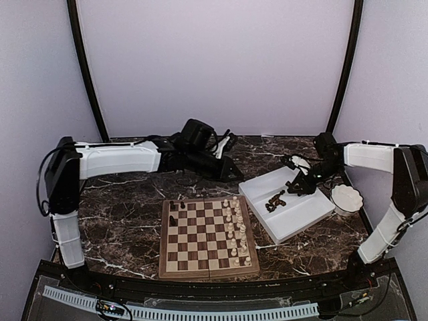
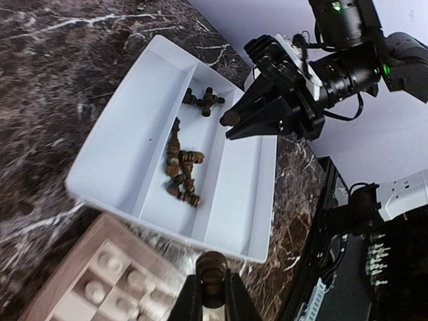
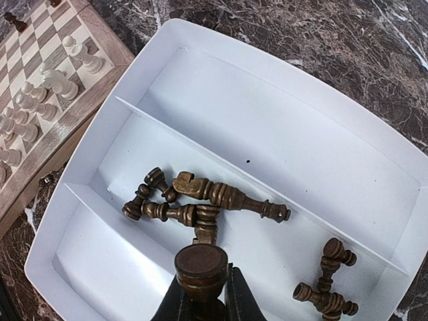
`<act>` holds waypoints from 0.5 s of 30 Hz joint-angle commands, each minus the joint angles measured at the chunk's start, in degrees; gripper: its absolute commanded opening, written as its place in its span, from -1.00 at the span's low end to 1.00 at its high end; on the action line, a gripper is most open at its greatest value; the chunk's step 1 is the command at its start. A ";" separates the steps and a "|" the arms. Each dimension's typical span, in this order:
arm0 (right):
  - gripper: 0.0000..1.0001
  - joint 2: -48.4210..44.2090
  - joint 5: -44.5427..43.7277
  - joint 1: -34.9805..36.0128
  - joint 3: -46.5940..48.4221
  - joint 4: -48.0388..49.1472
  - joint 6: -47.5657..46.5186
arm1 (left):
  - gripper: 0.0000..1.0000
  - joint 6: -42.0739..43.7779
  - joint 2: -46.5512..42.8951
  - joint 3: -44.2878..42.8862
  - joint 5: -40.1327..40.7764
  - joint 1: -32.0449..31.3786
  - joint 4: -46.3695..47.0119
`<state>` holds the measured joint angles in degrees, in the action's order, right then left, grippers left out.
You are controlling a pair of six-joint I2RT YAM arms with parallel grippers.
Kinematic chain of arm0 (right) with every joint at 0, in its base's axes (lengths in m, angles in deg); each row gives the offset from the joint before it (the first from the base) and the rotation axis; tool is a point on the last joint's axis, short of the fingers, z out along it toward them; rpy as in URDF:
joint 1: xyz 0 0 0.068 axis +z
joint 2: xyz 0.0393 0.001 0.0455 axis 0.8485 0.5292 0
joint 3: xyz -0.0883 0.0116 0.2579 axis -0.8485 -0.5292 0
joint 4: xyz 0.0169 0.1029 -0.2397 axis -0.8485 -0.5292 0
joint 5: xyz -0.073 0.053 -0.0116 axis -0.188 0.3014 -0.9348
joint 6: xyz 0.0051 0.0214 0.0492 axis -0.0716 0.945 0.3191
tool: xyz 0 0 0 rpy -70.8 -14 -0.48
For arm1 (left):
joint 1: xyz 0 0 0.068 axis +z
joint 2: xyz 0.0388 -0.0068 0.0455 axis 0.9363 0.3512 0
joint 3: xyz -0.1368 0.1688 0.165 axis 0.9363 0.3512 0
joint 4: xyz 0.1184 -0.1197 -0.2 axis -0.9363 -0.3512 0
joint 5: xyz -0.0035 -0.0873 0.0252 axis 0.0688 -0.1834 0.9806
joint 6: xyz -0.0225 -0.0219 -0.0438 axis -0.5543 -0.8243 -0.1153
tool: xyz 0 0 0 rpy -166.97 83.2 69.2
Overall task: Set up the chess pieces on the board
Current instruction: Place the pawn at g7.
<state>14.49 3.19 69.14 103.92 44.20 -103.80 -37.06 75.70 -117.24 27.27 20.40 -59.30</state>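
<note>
Dark pieces (image 3: 221, 195) lie mid-frame in the tray (image 3: 301, 120); our left gripper (image 2: 211, 297) and right gripper (image 3: 200, 297) jaws each clamp one of the pieces.

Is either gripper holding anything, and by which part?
Left gripper pinches a dark chess piece by its stem; right gripper pinches a second dark piece likewise, wide round end protruding.

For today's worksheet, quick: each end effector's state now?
Left end effector: closed on a dark piece.
Right end effector: closed on a dark piece.
</note>
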 commanded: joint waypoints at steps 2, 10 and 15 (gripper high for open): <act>-0.84 -2.14 1.15 -0.04 -1.07 4.78 3.29 | -0.99 16.78 -15.99 7.17 15.20 0.08 -23.39; -0.82 -2.39 0.84 -0.03 -1.42 5.39 3.62 | -0.93 19.30 -19.76 11.16 25.83 0.07 -40.40; -0.81 -2.29 0.65 0.00 -1.58 5.33 3.70 | -0.93 19.30 -16.31 10.97 25.15 0.01 -40.58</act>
<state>13.59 3.52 69.14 103.07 48.48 -100.74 -19.34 57.30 -105.94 50.20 20.45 -95.13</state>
